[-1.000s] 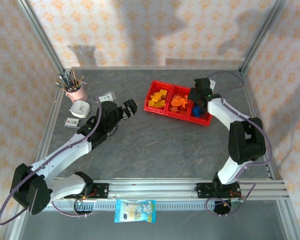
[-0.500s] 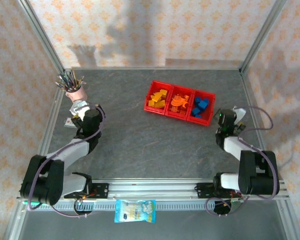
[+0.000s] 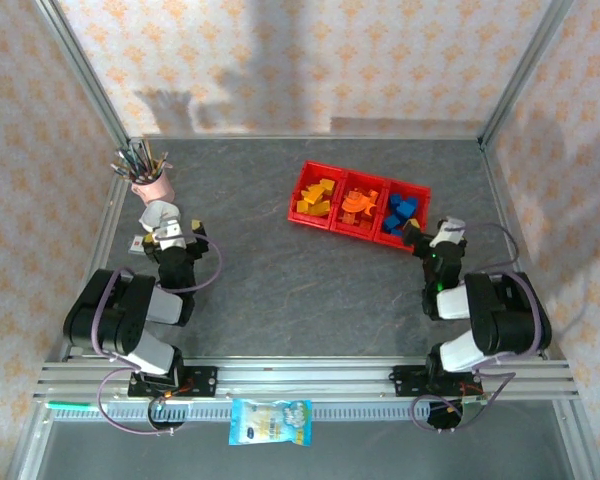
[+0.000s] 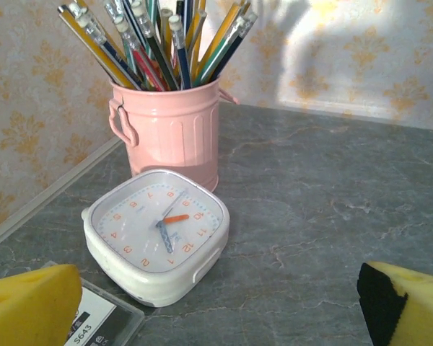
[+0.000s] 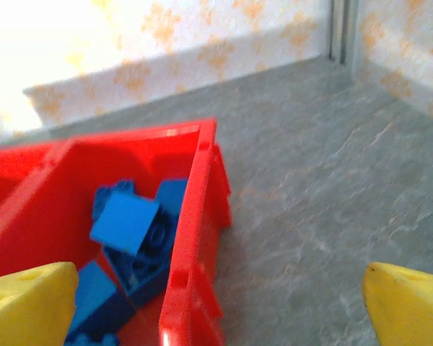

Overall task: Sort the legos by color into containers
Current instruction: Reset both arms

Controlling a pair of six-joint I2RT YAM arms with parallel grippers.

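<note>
top external: the red tray (image 3: 302, 190) lies on the grey table (image 3: 280, 280), right of centre and slightly skewed. its 3 compartments sit side by side: yellow bricks (image 3: 317, 197) in the left 1, orange bricks (image 3: 359, 205) in the middle 1, blue bricks (image 3: 401, 212) in the right 1. no brick can be seen loose on the table. the left arm (image 3: 130, 320) is folded low by the left edge, its tip just beside a white clock (image 3: 158, 212) and near a pink pen cup (image 3: 152, 186). the right arm (image 3: 495, 315) is folded low on the right, its tip just beside the tray's near right corner. a pale blue packet (image 3: 270, 420) lies at the near rail.

left wrist: the left gripper (image 4: 216, 310) has its yellow fingertips (image 4: 29, 303) far apart at the 2 bottom corners, nothing between them, so the jaws are released. ahead stand the clock and, touching or just behind it, the cup full of pencils. a labelled card (image 4: 94, 323) pokes out under the clock's near side.

right wrist: the right gripper (image 5: 216, 310) is spread wide too, gripping nothing. the tray's corner reaches in between the fingers without touching either, with several blue bricks heaped inside that end compartment.
</note>
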